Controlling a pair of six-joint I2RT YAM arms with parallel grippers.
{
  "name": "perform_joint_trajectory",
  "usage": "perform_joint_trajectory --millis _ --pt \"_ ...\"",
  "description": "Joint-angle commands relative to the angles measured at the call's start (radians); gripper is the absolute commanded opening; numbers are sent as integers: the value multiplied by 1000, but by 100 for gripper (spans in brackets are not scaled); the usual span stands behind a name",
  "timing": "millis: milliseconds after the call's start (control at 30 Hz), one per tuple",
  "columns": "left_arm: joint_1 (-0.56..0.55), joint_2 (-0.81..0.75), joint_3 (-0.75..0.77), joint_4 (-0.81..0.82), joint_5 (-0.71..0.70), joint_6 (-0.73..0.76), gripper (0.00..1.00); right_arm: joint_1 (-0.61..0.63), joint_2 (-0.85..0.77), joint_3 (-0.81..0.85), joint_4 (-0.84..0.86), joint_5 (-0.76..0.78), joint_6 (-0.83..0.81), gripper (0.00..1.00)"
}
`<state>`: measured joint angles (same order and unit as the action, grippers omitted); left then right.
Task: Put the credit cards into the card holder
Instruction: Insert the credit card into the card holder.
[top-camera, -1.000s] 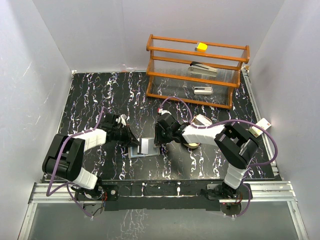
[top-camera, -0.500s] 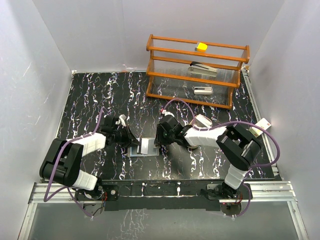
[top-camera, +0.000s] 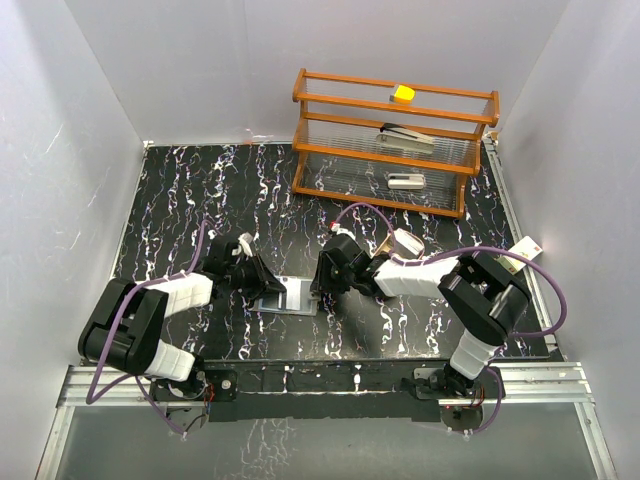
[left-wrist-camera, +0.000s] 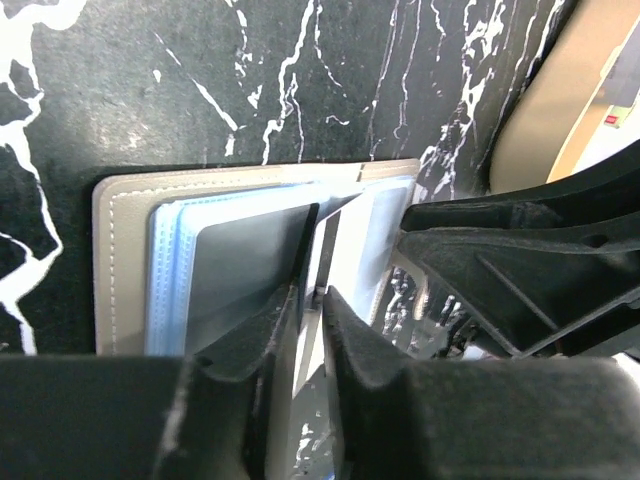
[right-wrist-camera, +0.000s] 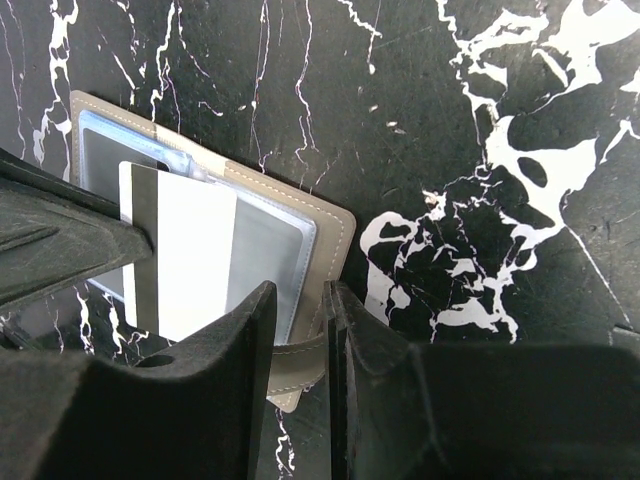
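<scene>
**Card holder (top-camera: 288, 297) lying open between two robot grippers**

The card holder, a small grey bifold with stitched edges, lies open and flat on a black table (top-camera: 200, 200) veined with white. It sits near the front edge, about midway between the two arms.

On the left, the left arm reaches low across the table toward the holder. The left gripper (top-camera: 262, 288) is at the holder's left side, its jaws drawn almost together on a thin credit card (right-wrist-camera: 190, 260). The left wrist camera sees that card edge-on in the narrow gap between the fingers. The card is white with a dark stripe along one long edge. It lies over the clear sleeves in the middle of the open holder. I cannot tell whether any of it is inside a slot. Pale blue sleeve edges show on the holder's left half.

To the right of the holder, the right gripper (top-camera: 320, 288) is clamped on the edge of the holder's grey cover. Just beyond it, the curved rim of a tan tray (left-wrist-camera: 545, 110) shows, mostly hidden under the right arm.

Further right, at the back of the table, stands a wooden rack (top-camera: 350, 82) with clear shelves. A yellow block (top-camera: 403, 93) sits on its top tier and a stapler (top-camera: 405, 137) on the tier below.
</scene>
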<state>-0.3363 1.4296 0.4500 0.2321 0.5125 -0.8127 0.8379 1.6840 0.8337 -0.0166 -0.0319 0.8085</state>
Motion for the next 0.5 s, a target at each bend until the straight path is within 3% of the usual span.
perform_joint_trajectory --millis 0,67,133,467 --pt "-4 -37 41 -134 -34 52 24 15 -38 -6 -1 -2 2 24" --pt "-4 -57 53 -173 -51 69 36 15 -48 3 -19 -1 -6 25" --pt "-4 -89 64 -201 -54 79 41 15 -59 3 -21 -10 -6 26" --pt "-11 -28 44 -138 12 51 43 16 -32 -10 17 -39 -11 26"
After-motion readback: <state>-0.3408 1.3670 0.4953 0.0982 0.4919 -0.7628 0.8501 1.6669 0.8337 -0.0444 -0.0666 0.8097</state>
